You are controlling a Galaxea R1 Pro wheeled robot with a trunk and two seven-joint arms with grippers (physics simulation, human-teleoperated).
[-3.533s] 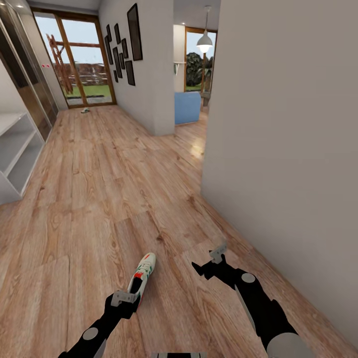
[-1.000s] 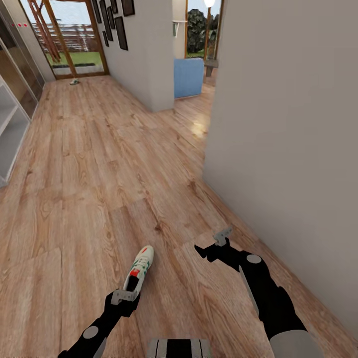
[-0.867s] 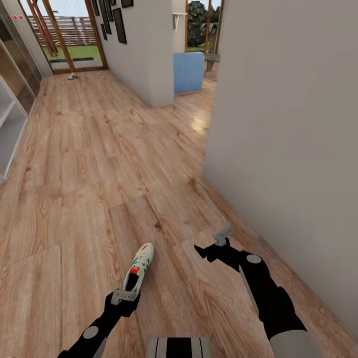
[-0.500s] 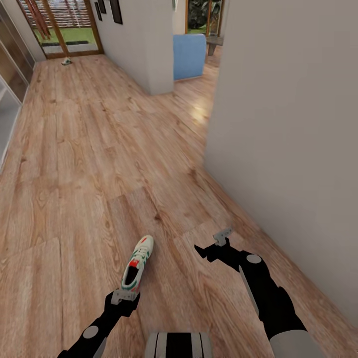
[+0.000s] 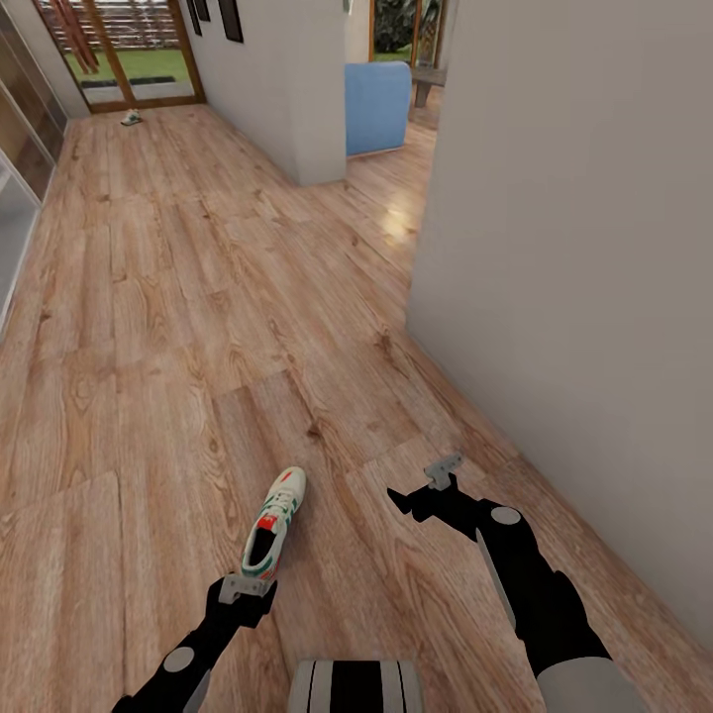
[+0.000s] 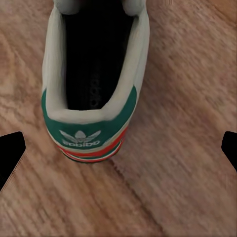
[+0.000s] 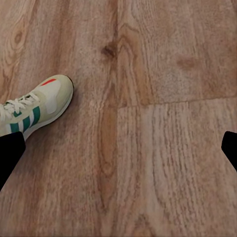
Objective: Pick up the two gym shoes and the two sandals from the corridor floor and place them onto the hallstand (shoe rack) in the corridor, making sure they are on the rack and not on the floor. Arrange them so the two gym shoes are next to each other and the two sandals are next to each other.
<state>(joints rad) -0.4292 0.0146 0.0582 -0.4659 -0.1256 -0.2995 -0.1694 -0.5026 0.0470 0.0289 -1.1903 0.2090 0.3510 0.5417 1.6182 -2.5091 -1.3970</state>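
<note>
We see one gym shoe (image 5: 272, 523) upright on the corridor floor (image 5: 178, 327), toe pointing away. Our left tool (image 5: 246, 586) hovers at its heel with jaws spread wide on either side, touching nothing. Our right tool (image 5: 428, 483) hangs open and empty, right of the shoe. A second shoe (image 5: 131, 119) lies far off by the glass door (image 5: 129, 50).

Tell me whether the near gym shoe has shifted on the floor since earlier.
No. The gym shoe lies as before beside the dark floor knot; only the camera tilted.
</note>
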